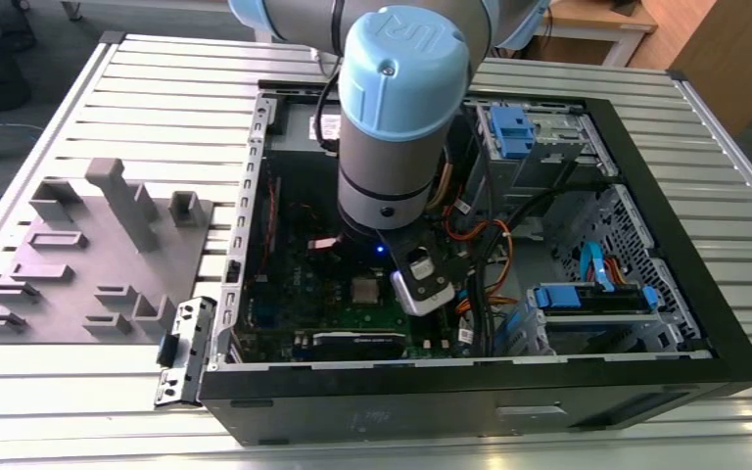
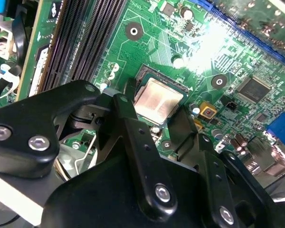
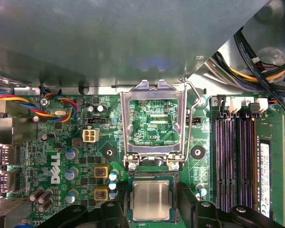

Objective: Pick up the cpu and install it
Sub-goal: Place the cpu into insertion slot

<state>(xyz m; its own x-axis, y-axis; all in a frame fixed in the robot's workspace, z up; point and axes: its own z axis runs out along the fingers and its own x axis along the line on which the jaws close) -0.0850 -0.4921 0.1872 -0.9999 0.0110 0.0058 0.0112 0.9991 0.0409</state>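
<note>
Fingers point(image 3: 185, 202) of the gripper point(image 3: 151, 205) stand apart, one on either side of the cpu point(image 3: 152, 197), close against the socket's edges in both wrist views. The cpu lies flat and level in the socket on the motherboard point(image 3: 38, 147), silver top up. I cannot tell whether either finger touches it. The socket's metal load plate point(image 3: 152, 88) is swung open, hinged just beside the cpu, with its wire lever point(image 3: 192, 118) along one side. Memory slots point(image 3: 232, 156) run beside the socket.

In the exterior view the arm point(image 1: 396, 117) reaches straight down into the open case point(image 1: 481, 392), which lies on its side on the slatted tabletop point(image 1: 154, 98). The cpu shows there as a pale square at 9 o'clock from the gripper's white body. A grey tray point(image 1: 75, 264) lies on the tabletop at 9 o'clock from the case, just beside it.
</note>
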